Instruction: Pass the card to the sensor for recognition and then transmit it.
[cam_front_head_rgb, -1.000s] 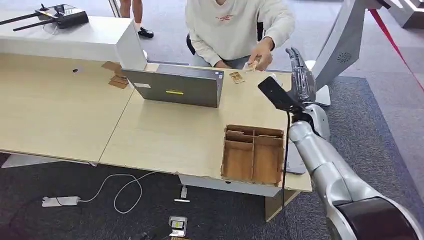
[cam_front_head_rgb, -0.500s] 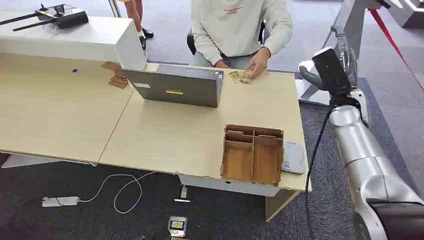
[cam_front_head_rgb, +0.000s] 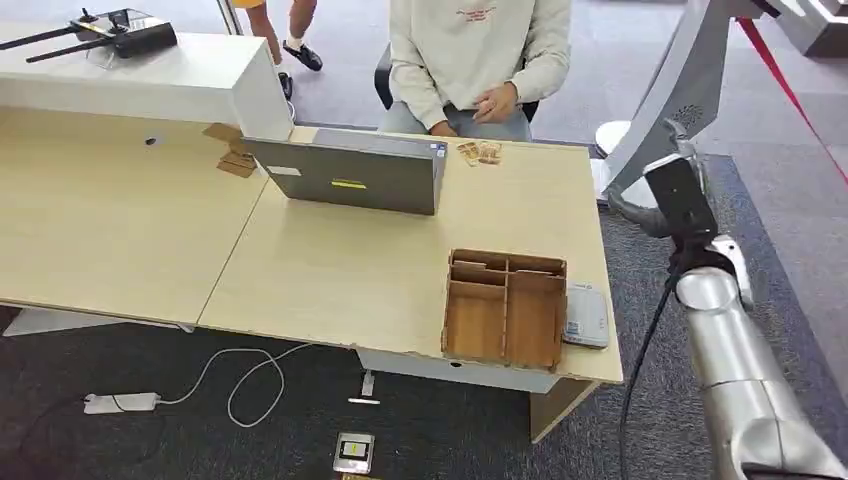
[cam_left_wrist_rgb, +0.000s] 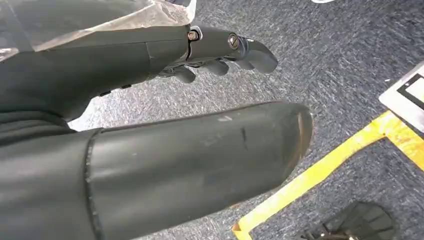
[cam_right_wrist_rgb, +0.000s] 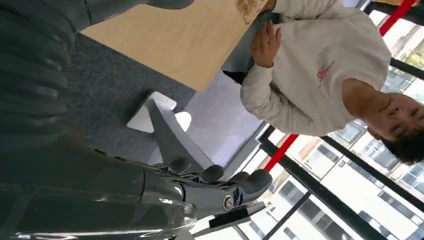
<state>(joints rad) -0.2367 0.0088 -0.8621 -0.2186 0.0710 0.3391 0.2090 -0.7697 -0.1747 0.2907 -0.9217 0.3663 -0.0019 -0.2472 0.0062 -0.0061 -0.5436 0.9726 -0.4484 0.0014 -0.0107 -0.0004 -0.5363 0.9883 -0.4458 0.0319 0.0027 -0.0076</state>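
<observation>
Head view: my right arm (cam_front_head_rgb: 735, 380) reaches up along the right side of the table (cam_front_head_rgb: 330, 270), off its right edge and over the grey carpet (cam_front_head_rgb: 790, 230). My right hand (cam_front_head_rgb: 672, 160) is held raised beyond the table's far-right corner, mostly hidden behind the black wrist camera (cam_front_head_rgb: 682, 195). In the right wrist view my right hand (cam_right_wrist_rgb: 220, 187) has its fingers (cam_right_wrist_rgb: 252, 181) extended and apart, with nothing between them. The cards (cam_front_head_rgb: 480, 152) lie flat on the far edge of the table, just in front of the seated person (cam_front_head_rgb: 480, 55), well apart from my right hand and to its left. The person's hand (cam_front_head_rgb: 495, 102) is drawn back to their lap, near the cards but not touching them. The wooden tray (cam_front_head_rgb: 507, 308) sits at the near right of the table, with the white sensor (cam_front_head_rgb: 586, 316) just beside it on its right. A grey laptop (cam_front_head_rgb: 350, 172) stands at the far middle.

In the left wrist view, my left hand (cam_left_wrist_rgb: 200, 55) hangs above the carpet beside a yellow floor line (cam_left_wrist_rgb: 330, 165), its fingers (cam_left_wrist_rgb: 250, 50) loosely apart and holding nothing.
</observation>
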